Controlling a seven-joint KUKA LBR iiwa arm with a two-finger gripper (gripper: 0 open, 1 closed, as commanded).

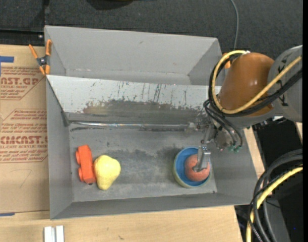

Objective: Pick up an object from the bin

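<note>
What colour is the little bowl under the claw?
The bowl is blue with a greenish outer rim; the camera view shows it best.

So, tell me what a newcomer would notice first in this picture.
The eye goes first to the arm's big orange cover at the right. Below it the tool reaches down into a blue bowl at the lower right of the bin, over a pinkish round thing lying in it. Next come the orange toy and yellow pear-shaped thing, side by side at the lower left.
</note>
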